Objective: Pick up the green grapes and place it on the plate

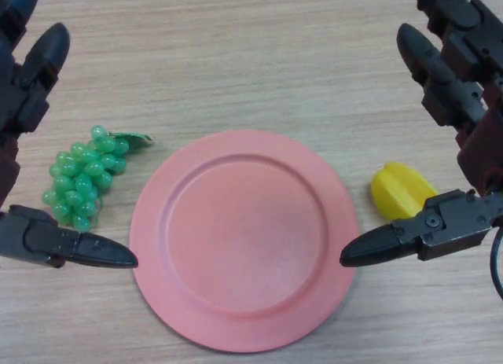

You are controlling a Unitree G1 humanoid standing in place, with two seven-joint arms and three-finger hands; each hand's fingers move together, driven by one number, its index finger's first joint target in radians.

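A bunch of green grapes (85, 175) with a small green leaf lies on the wooden table, left of a pink round plate (244, 238). The plate has nothing on it. My left hand (35, 104) hangs above the table at the left edge, fingers straight and spread, its thumb stretching below the grapes toward the plate rim. It does not touch the grapes. My right hand (460, 104) is at the right edge, open and empty, its thumb pointing at the plate's right rim.
A yellow star fruit (401, 191) lies on the table right of the plate, between my right hand's fingers and thumb. The wooden table top (236, 57) stretches behind the plate.
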